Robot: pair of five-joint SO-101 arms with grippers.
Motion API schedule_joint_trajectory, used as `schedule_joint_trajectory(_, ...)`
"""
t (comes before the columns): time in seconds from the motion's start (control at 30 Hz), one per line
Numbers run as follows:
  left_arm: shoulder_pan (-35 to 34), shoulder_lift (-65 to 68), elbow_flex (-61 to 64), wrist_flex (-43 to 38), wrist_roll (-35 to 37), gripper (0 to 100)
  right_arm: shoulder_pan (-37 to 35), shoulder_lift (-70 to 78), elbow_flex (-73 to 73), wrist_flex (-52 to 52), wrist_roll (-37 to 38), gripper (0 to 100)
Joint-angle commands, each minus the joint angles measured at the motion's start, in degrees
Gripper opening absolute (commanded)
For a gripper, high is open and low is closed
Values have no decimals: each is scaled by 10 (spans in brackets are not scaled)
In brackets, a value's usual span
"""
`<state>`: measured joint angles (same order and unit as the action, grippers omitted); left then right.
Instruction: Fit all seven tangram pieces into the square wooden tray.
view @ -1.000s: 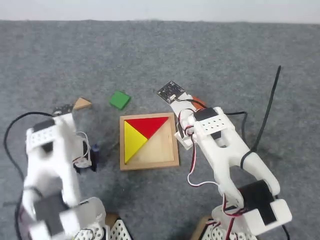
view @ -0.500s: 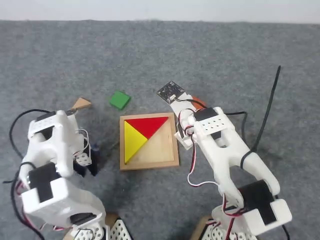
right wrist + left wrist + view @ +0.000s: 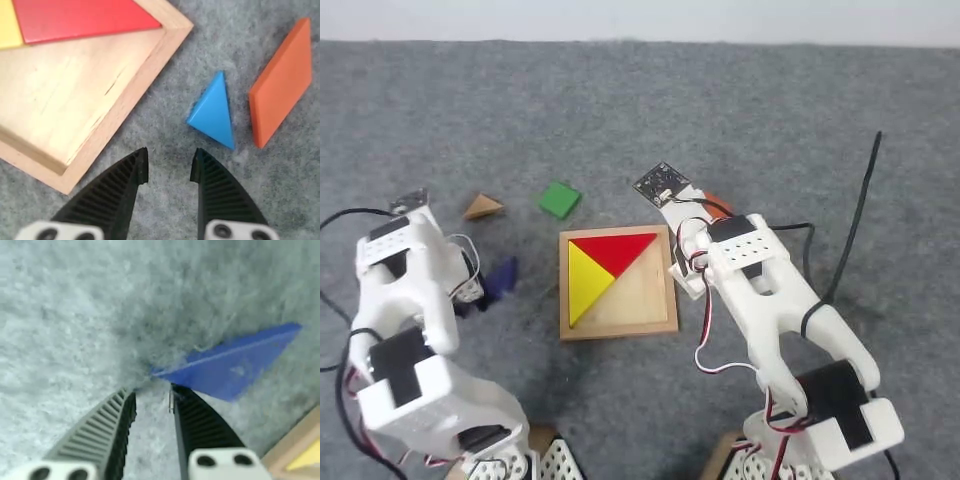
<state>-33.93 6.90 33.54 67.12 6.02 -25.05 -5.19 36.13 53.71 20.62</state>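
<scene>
The square wooden tray (image 3: 665,285) lies mid-table, holding a red triangle (image 3: 617,250) and a yellow triangle (image 3: 585,283). A dark blue triangle (image 3: 500,278) lies tilted on the carpet to the tray's left. In the left wrist view my left gripper (image 3: 151,391) is open, its fingertips just short of one corner of that dark blue triangle (image 3: 235,367). My right gripper (image 3: 169,162) is open above bare carpet beside the tray's (image 3: 100,115) edge. Just beyond it lie a light blue triangle (image 3: 212,112) and an orange parallelogram (image 3: 280,82).
A green square (image 3: 559,199) and a tan triangle (image 3: 483,207) lie on the carpet behind and left of the tray. The right arm (image 3: 760,280) stands over the tray's right edge, and a black cable (image 3: 855,220) runs down the right side.
The left arm has swung left, away from the tray. The dark blue triangle, earlier at the gripper near the tray's left side, now lies tilted farther back and left. The right arm is still.
</scene>
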Motion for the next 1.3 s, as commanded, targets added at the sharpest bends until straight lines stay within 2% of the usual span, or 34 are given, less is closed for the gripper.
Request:
schedule_joint_trajectory(0.0,-5,-6,-29,-62,29,108,-4,-36,-4,2,8,155)
schedule_joint_trajectory(0.3,11,-6,-66,-64,116,108,-4,-36,-4,4,8,155)
schedule_joint_trajectory(0.63,55,-7,-85,-31,149,109,-4,-36,-4,6,9,155)
schedule_joint_trajectory(0.9,55,-22,-125,95,145,109,-3,-36,-4,6,9,155)
schedule_joint_trajectory(1.03,64,-91,-139,193,97,109,-3,-36,-4,6,9,155)
schedule_joint_trajectory(1.2,97,-148,-136,211,103,109,-3,-36,-4,6,9,155)
schedule_joint_trajectory(1.27,105,-141,-128,210,148,111,-3,-36,-4,6,9,155)
